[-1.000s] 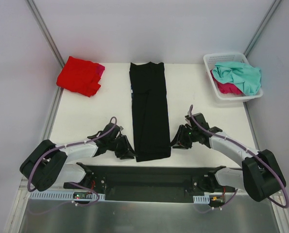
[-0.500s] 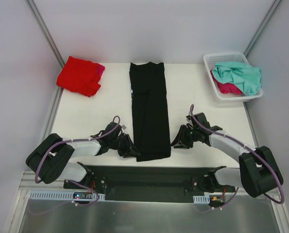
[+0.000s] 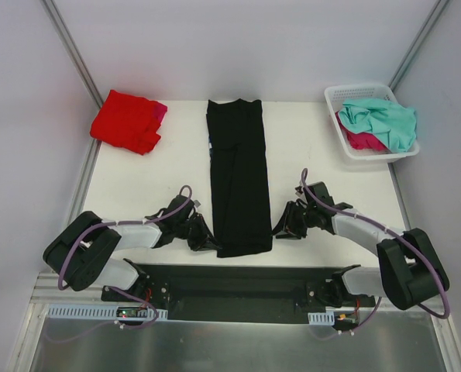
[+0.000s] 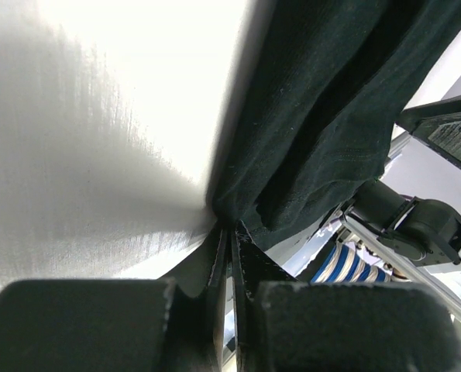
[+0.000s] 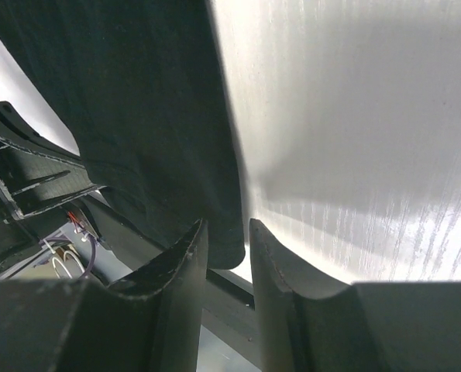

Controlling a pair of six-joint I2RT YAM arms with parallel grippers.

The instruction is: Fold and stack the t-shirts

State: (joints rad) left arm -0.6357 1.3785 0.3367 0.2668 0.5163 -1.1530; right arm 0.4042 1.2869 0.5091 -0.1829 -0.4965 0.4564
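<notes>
The black t-shirt lies folded into a long strip down the middle of the white table. My left gripper is at its near left corner. In the left wrist view the left gripper is shut on the edge of the black t-shirt. My right gripper is at the near right corner. In the right wrist view the right gripper stands open, its fingers either side of the corner of the black t-shirt. A folded red t-shirt lies at the far left with a magenta one showing under it.
A white lattice basket stands at the far right, holding a crumpled teal t-shirt over a pink-red one. The table's near edge runs just below both grippers, and the black mounting rail lies below it.
My left gripper slid in to the black t-shirt's near left corner and shut on it. The right gripper edged slightly closer to the near right corner, still open.
</notes>
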